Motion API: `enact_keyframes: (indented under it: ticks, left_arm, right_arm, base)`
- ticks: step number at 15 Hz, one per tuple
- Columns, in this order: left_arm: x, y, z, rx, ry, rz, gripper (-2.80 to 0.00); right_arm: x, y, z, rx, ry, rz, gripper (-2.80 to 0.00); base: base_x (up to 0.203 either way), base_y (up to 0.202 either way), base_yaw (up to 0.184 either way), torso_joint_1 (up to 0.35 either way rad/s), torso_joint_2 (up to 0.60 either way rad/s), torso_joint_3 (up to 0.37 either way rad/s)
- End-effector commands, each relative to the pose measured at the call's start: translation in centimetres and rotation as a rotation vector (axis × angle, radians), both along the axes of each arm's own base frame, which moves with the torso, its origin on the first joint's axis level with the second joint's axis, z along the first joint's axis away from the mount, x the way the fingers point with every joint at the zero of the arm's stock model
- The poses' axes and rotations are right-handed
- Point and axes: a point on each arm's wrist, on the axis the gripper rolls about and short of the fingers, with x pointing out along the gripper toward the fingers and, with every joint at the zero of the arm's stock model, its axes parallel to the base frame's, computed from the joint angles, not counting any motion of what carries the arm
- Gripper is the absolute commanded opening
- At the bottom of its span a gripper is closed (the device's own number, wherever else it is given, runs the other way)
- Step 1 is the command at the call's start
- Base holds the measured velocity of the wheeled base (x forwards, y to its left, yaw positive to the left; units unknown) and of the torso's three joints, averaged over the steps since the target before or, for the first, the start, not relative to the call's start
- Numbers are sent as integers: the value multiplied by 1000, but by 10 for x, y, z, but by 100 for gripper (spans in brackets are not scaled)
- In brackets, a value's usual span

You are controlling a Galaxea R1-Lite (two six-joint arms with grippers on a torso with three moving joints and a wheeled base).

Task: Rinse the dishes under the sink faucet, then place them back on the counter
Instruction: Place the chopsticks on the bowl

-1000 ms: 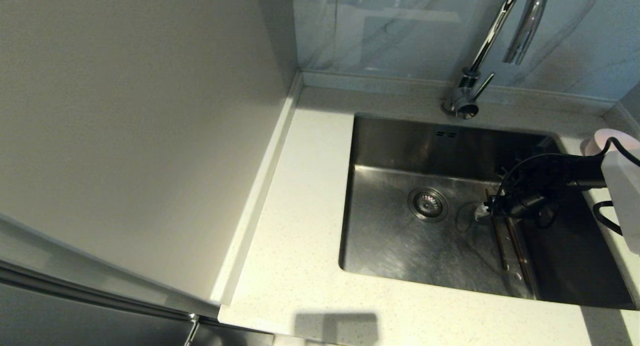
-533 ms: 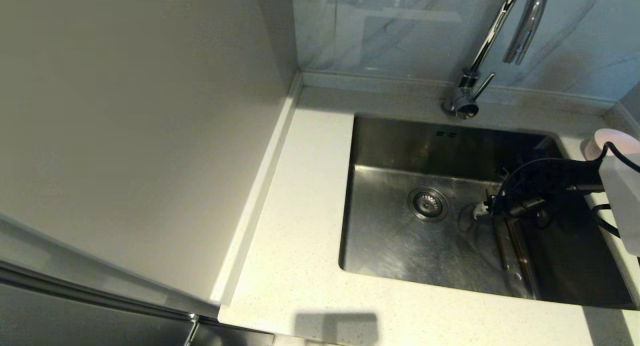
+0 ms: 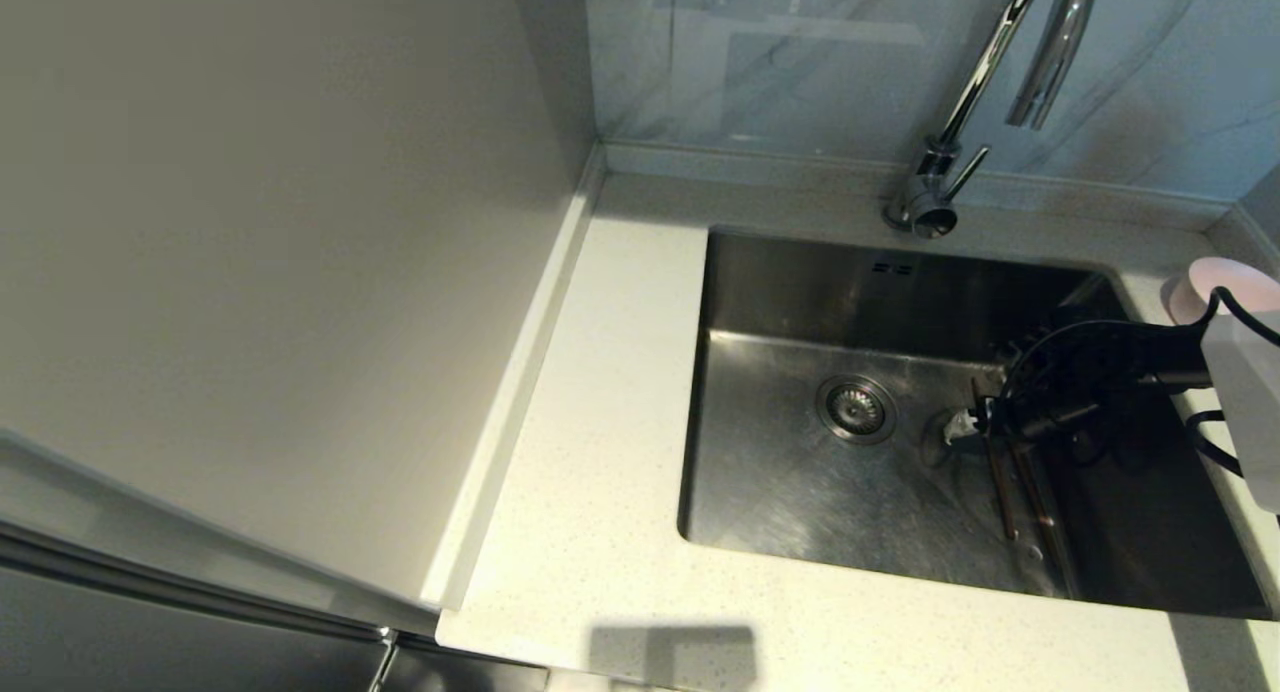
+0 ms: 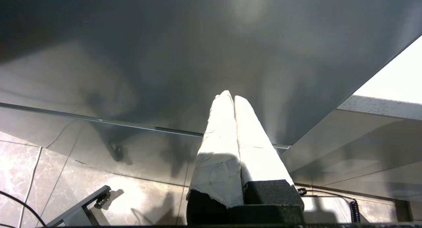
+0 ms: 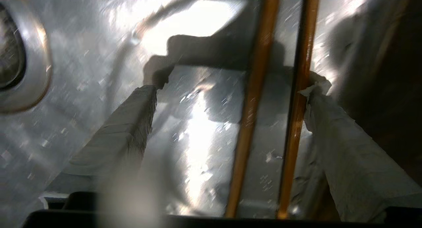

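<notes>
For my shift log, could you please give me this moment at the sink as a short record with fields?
right claw: open, low in the sink, fingers either side of the chopsticks
chopsticks: lying side by side on the sink floor, right of the drain
pink bowl: on the counter, right of the sink
faucet: no water seen
left claw: shut, parked below the counter

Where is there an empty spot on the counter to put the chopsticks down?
The widest bare patch of counter lies between the wall panel and the sink. The strip along the front edge is bare too. The right side is crowded: pink bowl in the corner, and the open right gripper straddling the chopsticks in the sink.
</notes>
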Motion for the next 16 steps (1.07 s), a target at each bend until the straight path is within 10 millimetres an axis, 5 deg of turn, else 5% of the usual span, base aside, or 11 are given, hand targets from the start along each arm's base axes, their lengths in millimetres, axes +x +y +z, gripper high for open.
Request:
enact_keyframes:
  ticks: [1, 7, 16]
  left_arm:
    - [0, 0, 0, -1, -4, 1, -280]
    - [0, 0, 0, -1, -4, 1, -280]
    - [0, 0, 0, -1, -4, 1, -280]
  right_arm:
    - [-2, 2, 2, 26, 5, 18, 0]
    - [-3, 11, 3, 61, 28, 54, 0]
    - [0, 0, 2, -57, -4, 40, 0]
  base:
    - [0, 0, 0, 0, 0, 0]
    - [0, 0, 0, 0, 0, 0]
    - [0, 0, 0, 0, 0, 0]
